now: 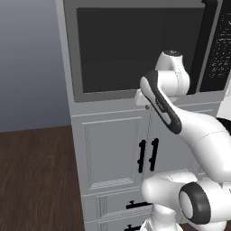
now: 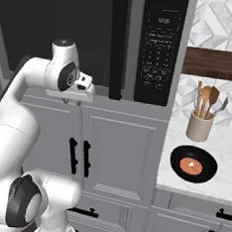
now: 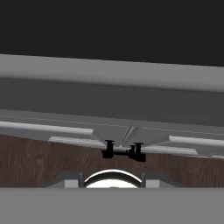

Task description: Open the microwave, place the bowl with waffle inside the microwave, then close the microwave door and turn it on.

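Bowl with waffle [image 2: 193, 166] at lower right, beside utensil jar [image 2: 200, 126]. Microwave door [image 2: 60, 33] shut, handle [image 2: 118, 43] upper centre. Gripper [image 2: 72, 100] centre-left; grip state unclear.

The dark glass of the microwave door [image 3: 109, 26] spans the top, its grey lower frame beneath. Below lie grey cabinet doors [image 3: 65, 131] with 2 short black handles [image 3: 123, 151] side by side, over brown wood floor [image 3: 35, 164].

Two base cameras look forward from behind the white arm [image 1: 198, 131], left and right, sharing the grey built-in microwave's dark-glass door [image 1: 135, 49] and grey panelled cabinets [image 2: 119, 153]. The hand camera, close below the door, faces down the cabinet fronts.
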